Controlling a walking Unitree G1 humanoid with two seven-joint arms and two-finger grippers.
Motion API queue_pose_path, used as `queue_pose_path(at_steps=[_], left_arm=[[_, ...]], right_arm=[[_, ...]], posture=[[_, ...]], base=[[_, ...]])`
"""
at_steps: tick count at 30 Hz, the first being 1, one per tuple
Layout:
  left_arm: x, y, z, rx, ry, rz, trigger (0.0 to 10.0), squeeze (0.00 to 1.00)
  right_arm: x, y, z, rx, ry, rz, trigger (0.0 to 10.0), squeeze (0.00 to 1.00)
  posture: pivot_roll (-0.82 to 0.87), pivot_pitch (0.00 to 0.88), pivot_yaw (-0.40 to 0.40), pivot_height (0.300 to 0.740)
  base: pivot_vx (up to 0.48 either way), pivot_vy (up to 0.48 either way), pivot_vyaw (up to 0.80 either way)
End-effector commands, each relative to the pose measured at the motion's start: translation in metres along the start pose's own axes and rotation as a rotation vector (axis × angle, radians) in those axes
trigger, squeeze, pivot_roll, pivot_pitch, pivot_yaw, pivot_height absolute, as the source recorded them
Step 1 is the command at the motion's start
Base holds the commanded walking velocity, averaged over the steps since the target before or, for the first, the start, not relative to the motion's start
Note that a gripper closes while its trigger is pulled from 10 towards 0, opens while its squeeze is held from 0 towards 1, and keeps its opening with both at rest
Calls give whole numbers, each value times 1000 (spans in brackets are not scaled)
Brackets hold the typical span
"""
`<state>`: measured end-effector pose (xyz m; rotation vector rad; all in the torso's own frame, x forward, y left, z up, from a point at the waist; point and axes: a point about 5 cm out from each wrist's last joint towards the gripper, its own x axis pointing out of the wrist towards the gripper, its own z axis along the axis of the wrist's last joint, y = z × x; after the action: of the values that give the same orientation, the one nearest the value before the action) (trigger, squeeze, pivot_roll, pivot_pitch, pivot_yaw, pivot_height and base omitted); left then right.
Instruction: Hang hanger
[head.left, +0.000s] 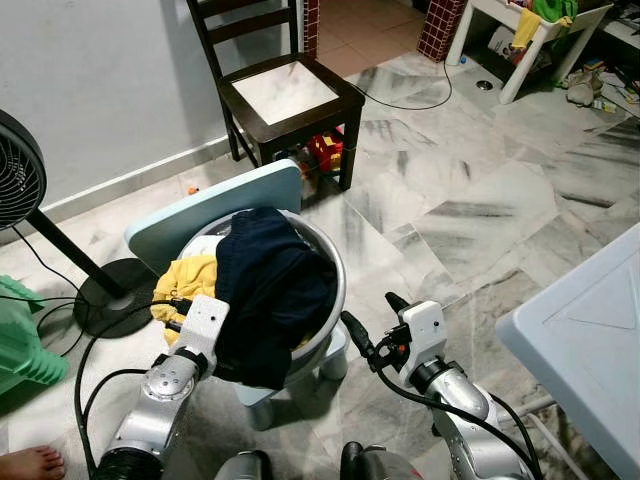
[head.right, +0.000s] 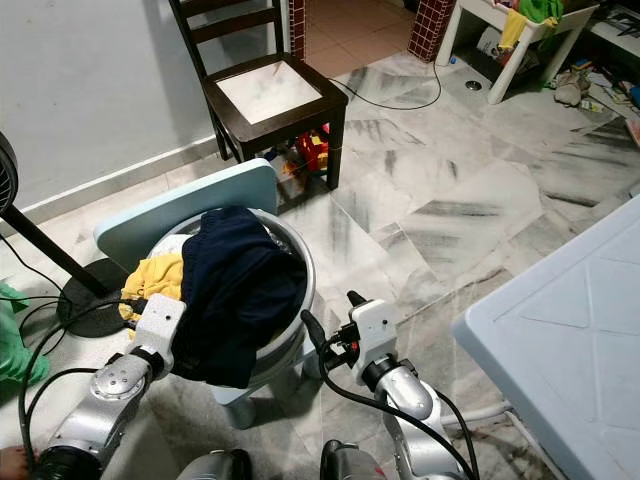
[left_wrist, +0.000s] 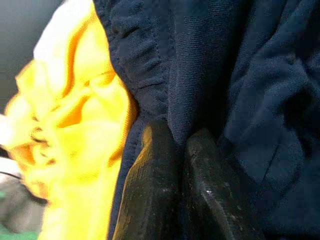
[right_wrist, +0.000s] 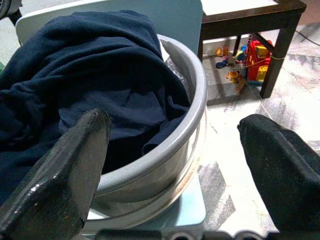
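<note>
A navy garment (head.left: 270, 290) is heaped in a silver metal basin (head.left: 335, 300) and hangs over its near rim. A yellow garment (head.left: 190, 278) lies beside it on the left. The basin stands on a small light blue chair (head.left: 200, 215). My left gripper (left_wrist: 180, 137) is at the basin's left side, shut on a fold of the navy garment (left_wrist: 210, 70) next to the yellow cloth (left_wrist: 75, 125). My right gripper (head.left: 375, 318) is open, low at the basin's right side, its fingers (right_wrist: 75, 160) apart from the rim (right_wrist: 195, 100).
A dark wooden chair (head.left: 290, 95) stands behind the basin with toys (head.left: 322, 150) under it. A standing fan (head.left: 20, 180) and its cable are at the left, near a person's foot (head.left: 30, 463). A light blue table (head.left: 590, 340) is at the right.
</note>
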<state>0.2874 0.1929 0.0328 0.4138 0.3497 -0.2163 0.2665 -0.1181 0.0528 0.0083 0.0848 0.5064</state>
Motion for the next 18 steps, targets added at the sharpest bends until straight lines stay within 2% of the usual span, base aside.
queue_pose_path(at_steps=[1,2,4,5,7,8,12,13,14,15,16,17,18], left_arm=[[-2,11,-7,104,25,44,0,0],[-1,19,-1,205,-4,79,0,0],[2,29,10,345,-56,114,0,0],[3,31,14,384,-74,120,0,0],[4,33,18,402,-97,137,0,0],[6,36,22,381,-107,161,0,0],[11,39,37,449,-176,194,0,0],[13,35,45,512,-223,181,0,0],[16,21,60,668,-330,134,0,0],[16,12,65,725,-382,92,0,0],[16,12,65,725,-382,92,0,0],[16,-4,73,793,-471,21,0,0],[15,-11,76,819,-512,-10,0,0]], right_arm=[[-3,0,-6,6,31,-3,10000,0],[-3,0,-6,5,31,-3,10000,0],[-4,0,-7,5,32,-4,10000,0],[-4,1,-7,6,33,-5,10000,0],[-3,1,-7,6,33,-5,10000,0],[-3,2,-7,6,33,-4,10000,0],[-3,3,-7,7,32,-4,10000,0],[-3,3,-7,7,32,-7,10000,0],[-3,3,-7,6,32,-11,10000,0],[-3,3,-7,5,32,-12,10000,0],[-3,3,-7,5,32,-12,10000,0],[-3,3,-7,4,31,-16,10000,0],[-3,2,-7,3,29,-19,10000,0]], posture=[[56,221,-9,740],[57,222,-9,740],[57,222,-8,740],[57,222,-8,740],[58,222,-8,740],[55,220,-7,740],[52,221,-7,740],[52,220,-7,740],[52,220,-7,740],[52,220,-7,740],[52,220,-7,740],[48,218,-6,740],[48,219,-7,740]], base=[[0,0,0],[0,0,0],[0,0,0],[0,0,0],[0,0,0],[0,0,0],[0,0,0],[0,0,0],[0,0,0],[0,0,0],[0,0,0],[0,0,0],[0,0,0]])
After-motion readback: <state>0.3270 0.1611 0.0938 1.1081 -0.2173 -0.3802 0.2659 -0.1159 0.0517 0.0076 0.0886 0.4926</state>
